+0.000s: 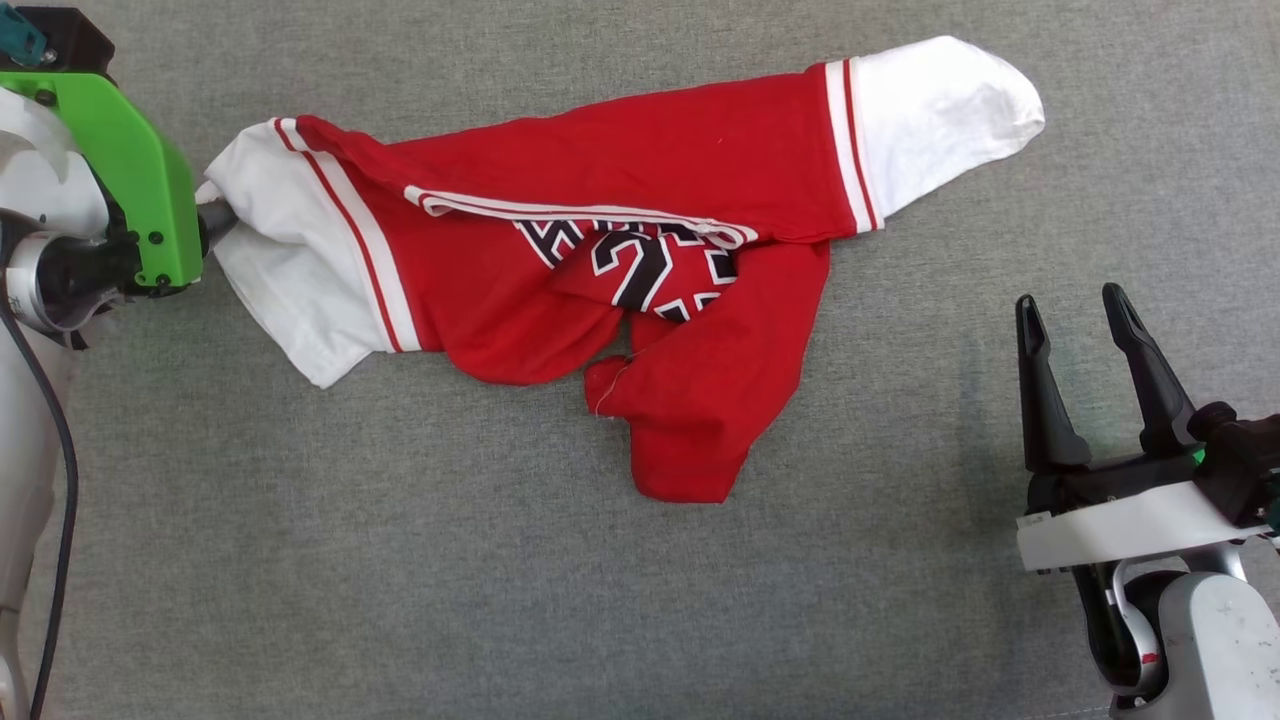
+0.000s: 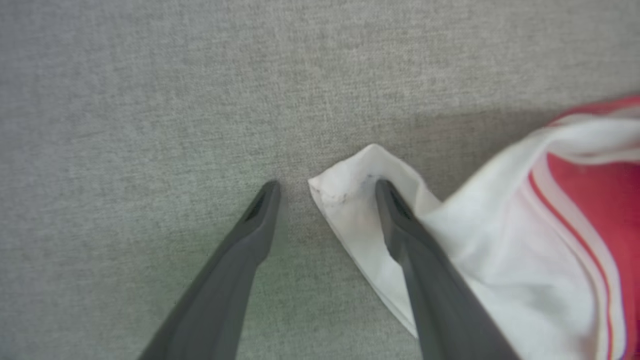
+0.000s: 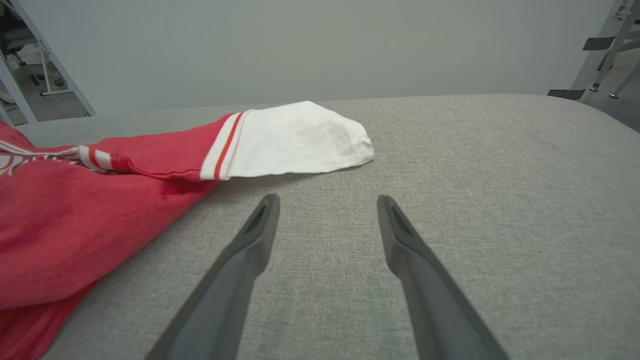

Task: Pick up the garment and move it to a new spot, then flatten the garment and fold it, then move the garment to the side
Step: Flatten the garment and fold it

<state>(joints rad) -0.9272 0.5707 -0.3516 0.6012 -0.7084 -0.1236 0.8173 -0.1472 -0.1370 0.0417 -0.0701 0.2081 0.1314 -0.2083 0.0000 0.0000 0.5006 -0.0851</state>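
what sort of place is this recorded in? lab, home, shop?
Probably a lab or test room: a grey fabric-covered table, a bare pale wall behind it, and metal stand legs at the edge of the right wrist view.

Black, white-outlined lettering [image 1: 640, 265] stood on the red front of the garment [image 1: 640, 160], but folds hid most of it. Only fragments showed, perhaps part of a numeral, and nothing read whole.

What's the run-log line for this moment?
garment: crumpled, unfolded, on grey surface | left hand: open at white sleeve corner | right hand: open, apart from garment
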